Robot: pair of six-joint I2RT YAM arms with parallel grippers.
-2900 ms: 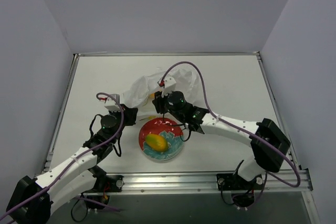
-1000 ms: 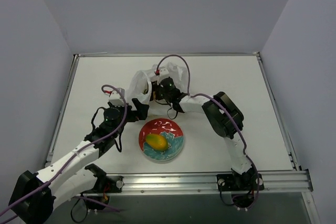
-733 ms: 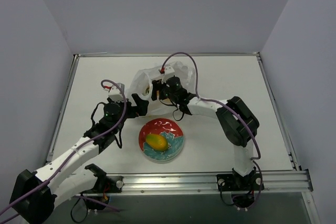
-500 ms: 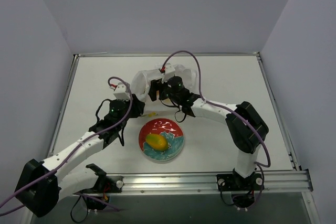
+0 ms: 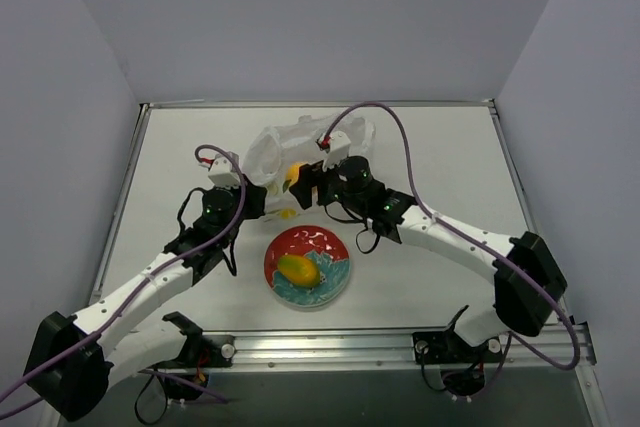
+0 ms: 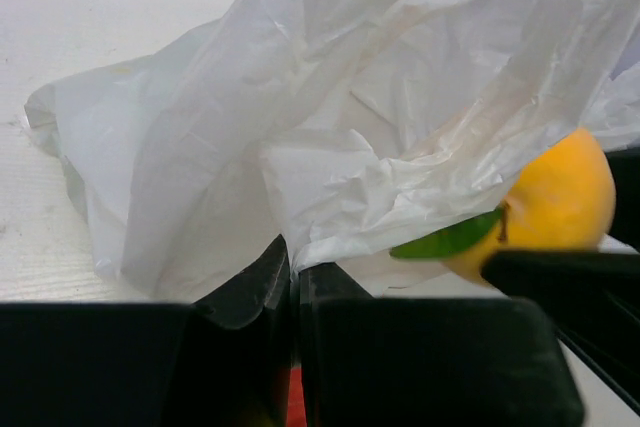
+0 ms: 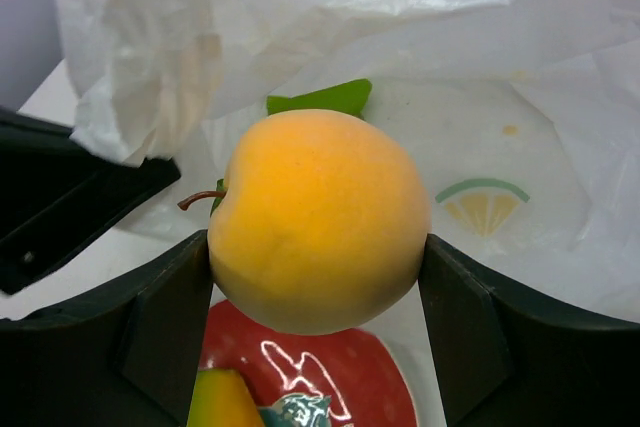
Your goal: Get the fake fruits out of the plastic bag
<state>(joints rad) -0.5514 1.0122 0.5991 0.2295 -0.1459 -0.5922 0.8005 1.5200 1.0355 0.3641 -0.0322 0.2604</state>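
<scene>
Right wrist view: your right gripper [image 7: 318,247] clamps the round fruit [image 7: 318,197] from both sides, outside the bag [image 7: 420,17] mouth, green leaf [image 7: 320,98] on its far side. The plate [image 7: 340,387] lies just near of the fruit, with the mango [image 7: 222,402] already on it. Your left gripper [image 6: 293,277], fingers pressed together, pinches a fold of the bag's near edge. The right arm is the one placed for the set-down: a short carry nearward, then down beside the mango, looks sufficient.
</scene>
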